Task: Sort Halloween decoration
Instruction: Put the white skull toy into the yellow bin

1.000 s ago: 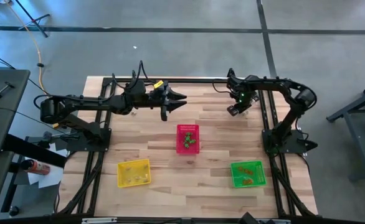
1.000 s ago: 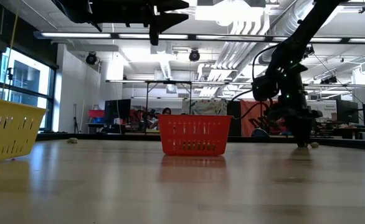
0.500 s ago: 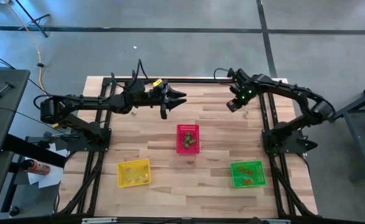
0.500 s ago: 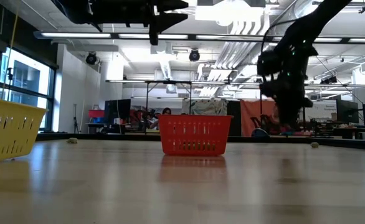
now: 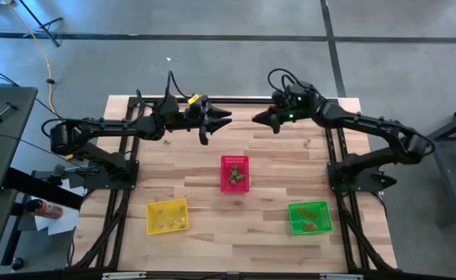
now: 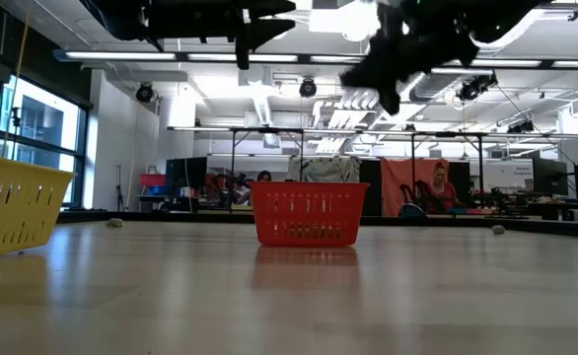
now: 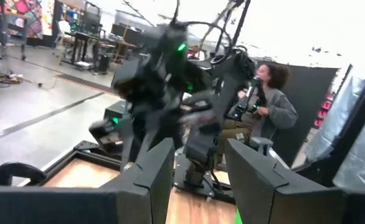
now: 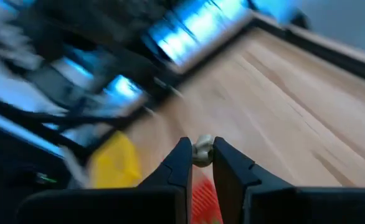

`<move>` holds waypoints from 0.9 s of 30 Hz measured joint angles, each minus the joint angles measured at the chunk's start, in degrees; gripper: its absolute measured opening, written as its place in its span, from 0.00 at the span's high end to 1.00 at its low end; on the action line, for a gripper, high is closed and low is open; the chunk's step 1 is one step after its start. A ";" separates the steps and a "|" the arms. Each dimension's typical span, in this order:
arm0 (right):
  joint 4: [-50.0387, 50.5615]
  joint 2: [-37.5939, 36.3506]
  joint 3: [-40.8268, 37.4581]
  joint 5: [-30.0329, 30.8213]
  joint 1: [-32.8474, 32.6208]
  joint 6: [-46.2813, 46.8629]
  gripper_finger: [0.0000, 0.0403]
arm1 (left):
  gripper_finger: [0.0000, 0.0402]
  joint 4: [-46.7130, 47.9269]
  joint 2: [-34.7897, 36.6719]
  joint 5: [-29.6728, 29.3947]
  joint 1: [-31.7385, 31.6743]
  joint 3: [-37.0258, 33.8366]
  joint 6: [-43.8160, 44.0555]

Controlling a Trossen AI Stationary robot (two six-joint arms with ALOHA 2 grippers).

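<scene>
Right claw (image 8: pixel 201 163) clamped on yellowish trinket (image 8: pixel 202 150), arm stretched high over table's far edge w/ left claw (image 5: pixel 225 118) apart.

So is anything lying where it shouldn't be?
Yes. One tiny trinket lies loose on the table's far right side, outside the red basket, the yellow basket and the green basket. Another trinket is pinched in the right gripper.

Table (image 5: pixel 275 167) pale wood planks, smooth; red basket (image 5: pixel 234 173) plastic mesh.
</scene>
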State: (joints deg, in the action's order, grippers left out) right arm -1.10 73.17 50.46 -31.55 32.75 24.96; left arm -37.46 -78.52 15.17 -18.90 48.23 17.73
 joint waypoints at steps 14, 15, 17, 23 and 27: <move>-21.95 -0.03 0.04 9.57 -15.13 2.06 0.92 | 0.67 0.89 0.00 2.79 2.20 0.00 -14.80; -21.87 -0.04 0.04 10.13 -15.35 2.06 0.92 | 0.67 1.11 0.00 2.35 2.71 0.00 -17.06; -21.88 -0.04 0.04 10.97 -15.65 2.26 0.92 | 0.67 1.56 0.00 0.48 3.77 0.00 -21.03; -21.57 0.54 0.09 11.37 -15.69 6.85 0.92 | 0.67 1.63 0.00 -10.71 8.10 0.00 -34.16; -21.99 1.68 0.09 11.15 -16.03 10.05 0.92 | 0.67 1.58 0.00 -17.90 11.82 0.00 -47.63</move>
State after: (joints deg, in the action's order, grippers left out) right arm -23.09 74.85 50.54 -20.40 16.72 35.01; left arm -35.87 -78.52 -2.73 -7.08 48.23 -29.90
